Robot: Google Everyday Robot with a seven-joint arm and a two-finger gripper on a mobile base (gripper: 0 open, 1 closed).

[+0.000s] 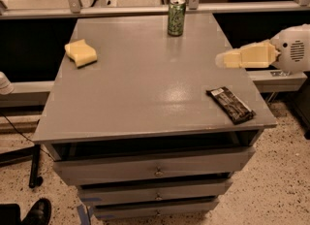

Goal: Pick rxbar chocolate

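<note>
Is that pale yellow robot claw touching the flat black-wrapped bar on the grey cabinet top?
Apart. The camera view shows bare grey cabinet top between the pale yellow gripper, at the right edge, and the black-wrapped bar lying nearer the front.

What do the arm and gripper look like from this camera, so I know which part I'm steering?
The gripper, at the right edge of the table, is pale yellow and blocky. Behind it sits a rounded white wrist housing with a round vent of dark slits. No cables or markings show.
</note>
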